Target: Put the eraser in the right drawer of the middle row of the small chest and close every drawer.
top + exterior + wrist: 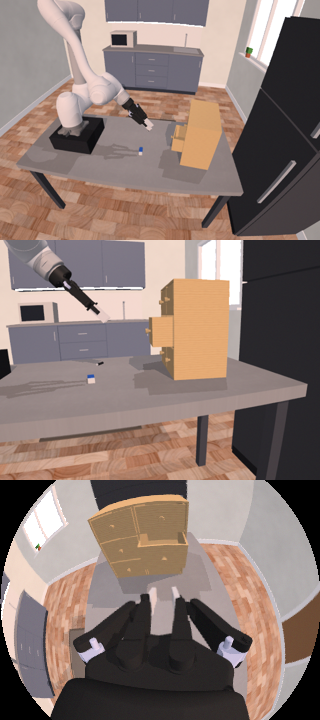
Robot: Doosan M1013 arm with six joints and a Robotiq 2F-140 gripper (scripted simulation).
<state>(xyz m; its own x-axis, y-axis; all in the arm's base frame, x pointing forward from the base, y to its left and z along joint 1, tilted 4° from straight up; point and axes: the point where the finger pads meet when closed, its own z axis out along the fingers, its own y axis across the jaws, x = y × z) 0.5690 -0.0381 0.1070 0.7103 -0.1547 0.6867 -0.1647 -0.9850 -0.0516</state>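
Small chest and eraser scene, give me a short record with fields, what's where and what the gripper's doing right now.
chest: small wooden chest, upright on the table
open drawer: middle row, right drawer pulled partly out; others look pushed in
eraser: blue and white eraser lying on the table, apart from the chest
gripper: gripper in the air above the table, fingers nearly closed, holding nothing
other item: small dark marker-like object lying farther back on the table

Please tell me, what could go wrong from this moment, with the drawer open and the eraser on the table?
The eraser lies small and low on the table; the end effector, narrow and empty above it, may knock it aside unless it opens. The open drawer already sticks well out of the chest; a further pull could make it droop. Pushing it in hard might shift the chest.
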